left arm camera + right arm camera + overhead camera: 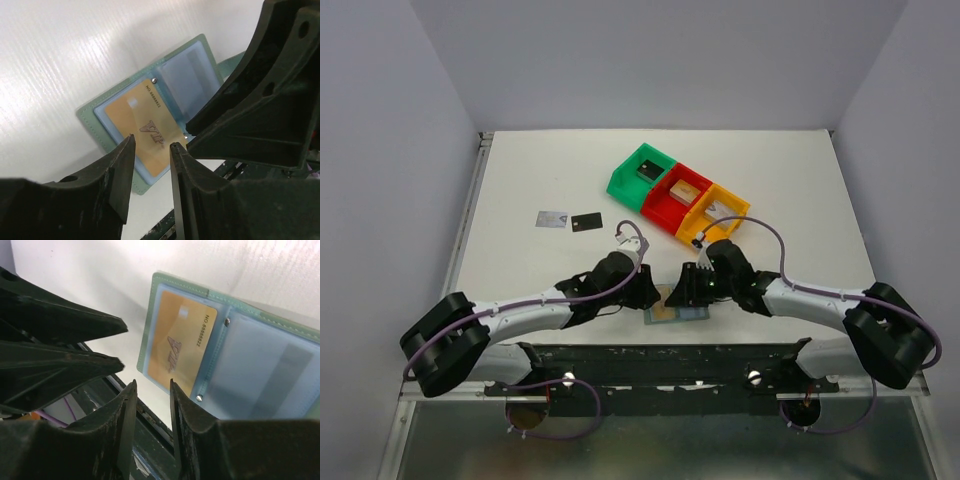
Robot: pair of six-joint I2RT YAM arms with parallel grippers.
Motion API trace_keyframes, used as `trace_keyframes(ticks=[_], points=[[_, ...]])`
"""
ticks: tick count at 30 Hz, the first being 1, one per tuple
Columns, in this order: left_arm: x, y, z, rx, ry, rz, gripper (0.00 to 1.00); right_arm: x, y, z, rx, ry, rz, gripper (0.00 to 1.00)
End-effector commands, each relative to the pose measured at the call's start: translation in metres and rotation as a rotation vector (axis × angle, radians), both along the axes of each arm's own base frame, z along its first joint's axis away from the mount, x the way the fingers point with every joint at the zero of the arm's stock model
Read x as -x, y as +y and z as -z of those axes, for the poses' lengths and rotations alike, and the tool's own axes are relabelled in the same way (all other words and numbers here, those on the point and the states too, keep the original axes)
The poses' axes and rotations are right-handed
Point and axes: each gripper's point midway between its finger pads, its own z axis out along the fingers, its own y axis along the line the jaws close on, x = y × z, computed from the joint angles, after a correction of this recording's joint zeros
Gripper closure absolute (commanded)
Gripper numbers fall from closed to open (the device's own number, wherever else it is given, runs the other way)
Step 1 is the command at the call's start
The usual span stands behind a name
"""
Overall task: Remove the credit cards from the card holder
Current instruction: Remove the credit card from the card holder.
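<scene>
The card holder (678, 312) lies open and flat on the table near its front edge, between my two grippers. A tan-gold credit card (140, 125) sits in one clear pocket of the holder (187, 80); the other pocket looks empty. In the right wrist view the same gold card (180, 345) fills the holder's (260, 370) left pocket. A silver-grey card (552, 219) and a black card (587, 222) lie loose on the table, far left. My left gripper (153, 142) hovers open over the gold card's near end. My right gripper (152, 382) is open above the holder.
Green (642, 172), red (678, 195) and orange (715, 215) bins stand in a diagonal row behind the holder, each with a small item inside. The table's dark front rail (670, 355) runs just below the holder. The two grippers are almost touching each other.
</scene>
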Motion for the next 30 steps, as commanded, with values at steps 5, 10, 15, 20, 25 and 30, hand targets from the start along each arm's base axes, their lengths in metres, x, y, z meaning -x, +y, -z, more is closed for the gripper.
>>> trace_keyframes(ticks=[5,10,15,20,25,30], points=[[0.003,0.009,0.028,-0.063,0.043,-0.017,0.57,-0.004,0.004,0.004,-0.037,0.008,0.039,0.60],[0.004,0.012,0.037,-0.085,0.055,-0.014,0.59,-0.006,-0.001,0.012,-0.005,0.019,0.075,0.58],[0.002,0.021,0.045,-0.125,0.056,-0.053,0.61,-0.008,-0.002,0.017,0.003,0.031,0.091,0.58],[0.002,0.023,0.048,-0.141,0.058,-0.058,0.63,-0.010,-0.001,0.021,0.004,0.040,0.102,0.57],[0.003,0.025,0.055,-0.156,0.070,-0.061,0.66,-0.013,-0.004,0.023,0.026,0.040,0.128,0.57],[0.004,0.027,0.057,-0.161,0.076,-0.064,0.68,-0.014,-0.008,0.025,0.046,0.036,0.143,0.57]])
